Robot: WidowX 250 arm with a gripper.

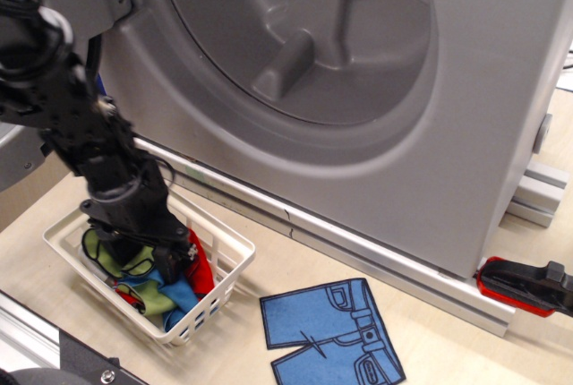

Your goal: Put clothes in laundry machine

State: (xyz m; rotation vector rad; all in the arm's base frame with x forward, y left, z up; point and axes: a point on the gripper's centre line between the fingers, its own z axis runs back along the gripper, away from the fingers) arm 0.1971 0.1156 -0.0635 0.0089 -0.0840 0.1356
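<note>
The clothes [148, 288], a bundle of lime green, blue and red felt pieces, lie in a small white lattice basket [231, 258] at the lower left. My black gripper [166, 258] reaches down into the basket and presses into the bundle; its fingertips are buried among the pieces, so I cannot tell whether they are open or shut. The laundry machine [304, 54] stands behind, large and grey, its round drum opening facing me, above and right of the basket.
A flat blue shorts cut-out [331, 331] lies on the table right of the basket. A red and black clamp [524, 286] sits at the machine's right foot. A metal rail [36, 340] runs along the lower left corner.
</note>
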